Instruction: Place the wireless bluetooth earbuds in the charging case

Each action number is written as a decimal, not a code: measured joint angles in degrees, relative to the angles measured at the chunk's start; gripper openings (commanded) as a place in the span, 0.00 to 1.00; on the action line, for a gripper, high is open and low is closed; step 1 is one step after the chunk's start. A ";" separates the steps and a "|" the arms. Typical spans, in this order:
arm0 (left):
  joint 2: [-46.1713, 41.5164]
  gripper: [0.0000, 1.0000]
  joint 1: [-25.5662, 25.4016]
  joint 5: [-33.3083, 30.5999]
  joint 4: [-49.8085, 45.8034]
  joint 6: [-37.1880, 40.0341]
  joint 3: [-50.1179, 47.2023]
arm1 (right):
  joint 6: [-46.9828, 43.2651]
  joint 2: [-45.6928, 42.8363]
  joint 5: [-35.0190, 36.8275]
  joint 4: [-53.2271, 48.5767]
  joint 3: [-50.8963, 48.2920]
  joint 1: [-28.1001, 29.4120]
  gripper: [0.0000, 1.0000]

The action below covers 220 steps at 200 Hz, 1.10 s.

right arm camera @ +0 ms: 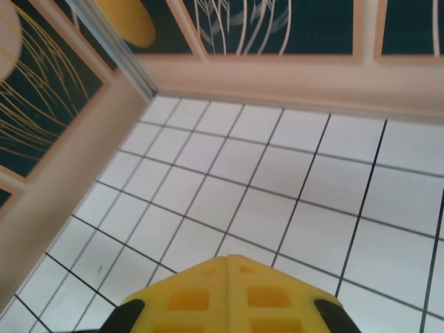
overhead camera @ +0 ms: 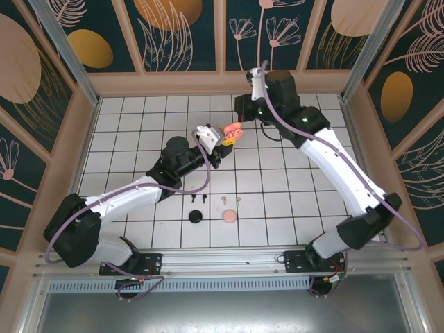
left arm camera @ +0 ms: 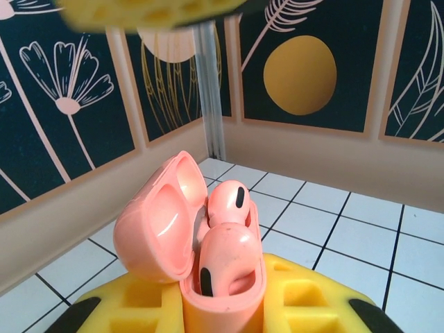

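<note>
- Clamped between left gripper [left arm camera: 222, 312] fingers: coral case [left arm camera: 156, 229], lid tipped back.
- In its wells, above the fingers: two coral earbuds [left arm camera: 227, 202], both apparently riding high, not flush.
- Near case: right gripper [right arm camera: 229, 295], fingers pressed together, empty.
- To seat: press each earbud straight down with closed right tip; hold left grip firm; avoid nudging lid.

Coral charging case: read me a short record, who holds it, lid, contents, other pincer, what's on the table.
holder: left pincer, shut on coral case
lid: open
contents: two coral earbuds, both apparently sticking up
right pincer: shut, empty
on table: black earbuds, pale pink earbuds, black case, pale pink case
</note>
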 measured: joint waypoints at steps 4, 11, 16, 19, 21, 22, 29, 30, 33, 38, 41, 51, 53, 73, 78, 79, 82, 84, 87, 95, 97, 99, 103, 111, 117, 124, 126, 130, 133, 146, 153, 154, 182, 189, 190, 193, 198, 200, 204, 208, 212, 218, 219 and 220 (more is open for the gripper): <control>0.00 0.00 0.00 0.15 0.00 0.24 0.00 | 0.00 1.11 -0.17 -1.07 1.01 -0.09 0.00; 0.04 0.00 0.00 0.39 0.00 0.63 0.00 | 0.00 2.95 -0.63 -2.93 2.78 -0.22 0.00; 0.09 0.00 0.00 0.70 0.00 0.85 0.00 | 0.00 4.07 -0.83 -3.87 3.80 -0.26 0.00; 0.09 0.00 0.00 0.79 0.00 0.96 0.00 | 0.00 4.72 -1.05 -4.37 4.28 -0.28 0.00; 0.11 0.00 0.00 0.90 -0.02 1.07 0.00 | 0.00 5.11 -1.07 -4.76 4.68 -0.33 0.00; 0.13 0.00 0.00 0.92 -0.02 1.09 0.00 | 0.00 5.25 -1.09 -4.92 4.81 -0.33 0.00; 0.22 0.00 0.00 1.18 -0.02 1.38 0.00 | 0.00 6.54 -1.44 -6.25 5.84 -0.35 0.00; 0.24 0.00 0.00 1.18 -0.02 1.40 0.00 | 0.00 6.64 -1.49 -6.40 5.95 -0.35 0.00; 0.31 0.00 0.00 1.22 -0.02 1.49 0.02 | 0.00 7.13 -1.66 -6.91 6.29 -0.37 0.00; 0.37 0.00 0.00 1.36 -0.04 1.66 0.02 | -0.02 7.78 -1.95 -7.67 6.84 -0.37 0.00; 0.44 0.00 0.00 1.40 -0.04 1.68 0.02 | -0.02 8.13 -2.19 -8.13 7.13 -0.39 0.00; 0.70 0.00 0.00 1.51 -0.15 1.70 0.20 | -0.02 9.01 -2.84 -9.60 7.78 -0.39 0.00; 0.74 0.00 0.00 1.57 -0.20 1.70 0.22 | -0.07 9.11 -3.04 -9.88 7.85 -0.39 0.00; 1.29 0.00 0.00 1.53 -0.42 1.70 0.81 | -0.11 9.40 -4.48 -12.46 7.85 -0.37 0.00; 1.40 0.00 0.00 1.53 -0.42 1.68 0.96 | -0.09 9.40 -4.79 -12.96 7.80 -0.33 0.00; 1.42 0.00 0.00 1.51 -0.42 1.68 1.01 | -0.11 9.38 -4.83 -13.05 7.78 -0.33 0.00; 1.49 0.00 0.00 1.44 -0.42 1.68 1.09 | -0.11 9.35 -5.09 -13.29 7.67 -0.26 0.00; 1.51 0.00 0.00 1.40 -0.42 1.68 1.11 | -0.13 9.31 -5.14 -13.35 7.63 -0.24 0.00; 1.60 0.00 0.00 1.44 -0.59 1.68 1.22 | -0.15 9.20 -5.11 -13.29 7.39 -0.20 0.00; 1.70 0.00 0.00 1.36 -0.92 1.66 1.22 | -0.17 8.68 -5.18 -13.05 6.23 -0.17 0.00; 1.77 0.00 -0.02 1.42 -1.07 1.66 1.22 | -0.20 8.55 -5.14 -13.03 5.97 -0.17 0.00; 1.84 0.00 -0.09 1.42 -1.27 1.66 1.22 | -0.17 8.24 -5.07 -12.85 5.46 -0.15 0.00; 1.97 0.00 -0.17 1.46 -1.60 1.66 1.22 | -0.26 7.67 -4.96 -12.63 4.39 -0.13 0.00; 2.34 0.00 -0.39 1.51 -2.25 1.64 1.22 | -0.26 6.38 -4.61 -12.46 2.27 -0.04 0.00; 2.69 0.00 -0.50 1.51 -2.69 1.62 1.22 | -0.26 5.07 -4.24 -12.17 0.31 0.11 0.00; 3.13 0.00 -0.52 1.20 -2.97 1.55 1.22 | 0.00 3.37 -4.13 -12.26 -2.03 0.39 0.00; 3.26 0.00 -0.52 1.11 -2.93 1.53 1.27 | 0.02 2.78 -4.20 -12.37 -2.78 0.50 0.00; 3.45 0.00 -0.52 1.38 -3.02 1.51 1.42 | 0.13 1.92 -4.02 -12.39 -4.04 0.83 0.00; 3.52 0.00 -0.52 1.79 -3.26 1.42 1.46 | 0.35 0.98 -3.65 -11.82 -5.33 1.03 0.00; 3.72 0.00 -1.07 2.58 -3.65 1.40 1.49 | 0.87 -1.84 -3.37 -10.88 -8.41 1.27 0.00; 3.74 0.00 -1.36 2.86 -3.61 1.40 1.51 | 1.66 -3.41 -3.23 -10.40 -9.86 1.09 0.00; 3.74 0.00 -1.40 2.91 -3.61 1.40 1.51 | 1.75 -3.54 -3.21 -10.36 -9.99 1.07 0.00; 3.78 0.00 -0.98 2.19 -2.97 0.39 2.14 | 6.16 -9.75 -1.64 -8.87 -14.01 -1.66 0.00; 3.89 0.00 -0.85 2.03 -2.89 0.02 2.47 | 7.54 -11.56 -0.76 -8.26 -15.23 -3.23 0.04; 3.93 0.00 -0.81 1.97 -2.86 -0.07 2.56 | 7.65 -11.72 -0.66 -8.22 -15.37 -3.39 0.04; 4.09 0.00 -0.70 1.88 -2.78 -0.26 2.71 | 8.28 -12.52 -0.17 -7.87 -15.96 -4.20 0.04; 4.35 0.00 -0.61 1.73 -2.45 -0.61 2.97 | 9.29 -13.68 0.35 -7.13 -16.94 -5.31 0.05; 4.55 0.00 -0.59 1.62 -2.34 -0.81 3.13 | 9.77 -14.38 0.61 -6.80 -17.53 -6.03 0.06; 4.81 0.00 -0.52 1.53 -2.16 -1.05 3.32 | 10.40 -15.26 0.79 -6.27 -18.38 -6.95 0.08; 5.31 0.00 -0.44 1.55 -1.97 -1.51 3.61 | 11.28 -16.24 1.36 -5.66 -19.45 -7.96 0.10; 5.84 0.00 -0.42 1.55 -1.84 -1.86 3.91 | 12.02 -17.16 1.88 -4.87 -20.65 -8.83 0.11; 6.86 0.00 -0.42 1.55 -1.62 -2.58 4.44 | 13.00 -18.45 2.54 -3.89 -22.49 -9.86 0.11; 7.02 0.00 -0.42 1.55 -1.62 -2.69 4.50 | 13.25 -18.58 2.60 -3.80 -22.71 -9.97 0.11; 7.32 0.00 -0.42 1.55 -1.62 -2.91 4.63 | 13.60 -18.84 2.75 -3.63 -23.15 -10.14 0.11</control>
